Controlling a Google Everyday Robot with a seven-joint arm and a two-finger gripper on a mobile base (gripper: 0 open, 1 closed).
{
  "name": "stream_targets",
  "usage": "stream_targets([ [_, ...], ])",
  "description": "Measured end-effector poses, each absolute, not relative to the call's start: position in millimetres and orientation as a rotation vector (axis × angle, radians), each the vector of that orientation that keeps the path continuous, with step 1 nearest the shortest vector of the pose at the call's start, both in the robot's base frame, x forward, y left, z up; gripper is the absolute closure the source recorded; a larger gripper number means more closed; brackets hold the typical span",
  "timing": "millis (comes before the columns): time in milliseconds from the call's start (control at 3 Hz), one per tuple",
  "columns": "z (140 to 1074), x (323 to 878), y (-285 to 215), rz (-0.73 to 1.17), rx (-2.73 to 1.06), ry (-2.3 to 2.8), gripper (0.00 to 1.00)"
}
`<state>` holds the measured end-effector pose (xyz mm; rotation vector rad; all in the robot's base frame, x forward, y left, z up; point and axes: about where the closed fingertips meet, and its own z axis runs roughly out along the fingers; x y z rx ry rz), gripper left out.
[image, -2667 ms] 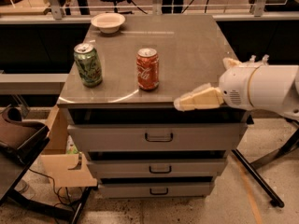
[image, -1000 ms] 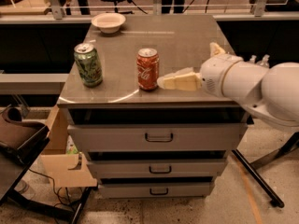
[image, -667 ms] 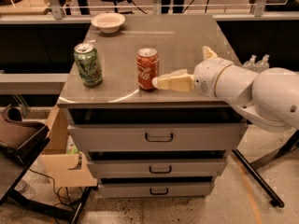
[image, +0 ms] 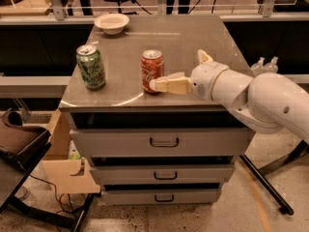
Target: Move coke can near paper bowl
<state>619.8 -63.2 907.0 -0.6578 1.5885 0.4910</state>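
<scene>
The red coke can point(image: 152, 71) stands upright near the front middle of the grey cabinet top point(image: 193, 37). The off-white paper bowl point(image: 112, 22) sits at the far left back corner, well apart from the can. My gripper point(image: 177, 69) reaches in from the right at can height, just right of the can. Its fingers are spread open. The near cream finger point(image: 169, 85) points left, with its tip at the can's lower right side. The other finger point(image: 204, 56) sticks up further back. The gripper holds nothing.
A green can point(image: 91, 67) stands upright at the front left of the top. The cabinet has three shut drawers point(image: 164, 142) below. A railing runs behind it. A cardboard box point(image: 63, 158) and a dark chair point(image: 19, 144) sit at the lower left.
My gripper has moved left along the cabinet top from the front right edge up to the coke can's right side. The cans and the bowl have not moved.
</scene>
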Motion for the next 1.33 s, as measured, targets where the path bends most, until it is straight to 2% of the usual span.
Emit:
stream_targets([
  [667, 903.9, 633.9, -36.2, 0.576, -0.648, 1.523, 0.00],
  [1000, 905.5, 636.5, -25.9, 0.594, -0.647, 1.500, 0.03],
  [1333, 915.3, 630.9, -13.6, 0.571, -0.667, 1.473, 0.21],
])
